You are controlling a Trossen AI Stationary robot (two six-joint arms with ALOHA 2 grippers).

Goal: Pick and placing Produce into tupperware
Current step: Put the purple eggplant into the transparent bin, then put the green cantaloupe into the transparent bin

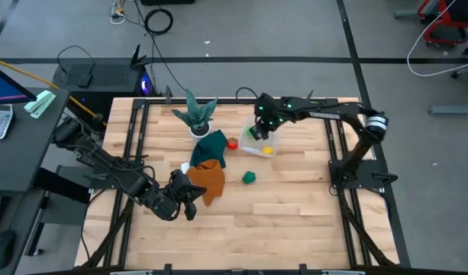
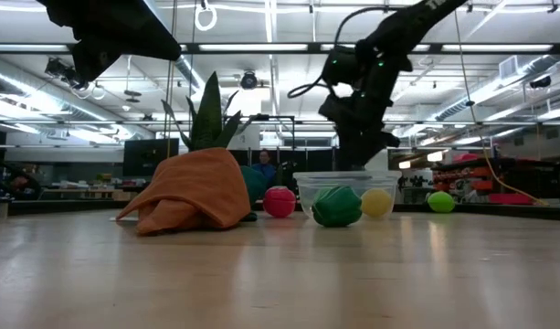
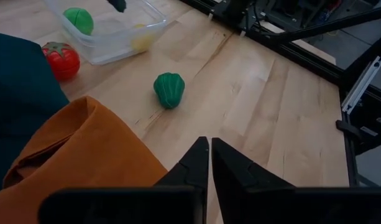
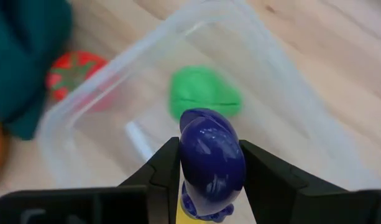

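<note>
Low view is giving us the nearest ground first: we are looking across a wide bare stretch of the wooden tabletop [image 2: 280,274], with open room along its front edge. Beyond it, the orange cloth [image 2: 190,192] is lying heaped, and the dark green toy [image 2: 336,206] is sitting just in front of the tupperware [image 2: 345,185]. The red toy [image 2: 280,202] is resting beside the box on the cloth's side, and a yellow toy [image 2: 377,202] is showing inside the box.

We are seeing the left tool [image 3: 209,163] hovering by the orange cloth with its fingers pressed together and nothing between them. The dark green toy has clear wood all around it.

Farther on, we are watching the right tool [image 4: 210,163] hanging directly over the clear box, fingers clamped on a purple toy [image 4: 211,160]. A light green toy [image 4: 204,93] is lying inside the box below it.

At the far edge, the teal plant [image 1: 197,111] is standing near the teal cloth [image 1: 211,147].

Behind the tabletop, a lit workshop room is stretching away.
</note>
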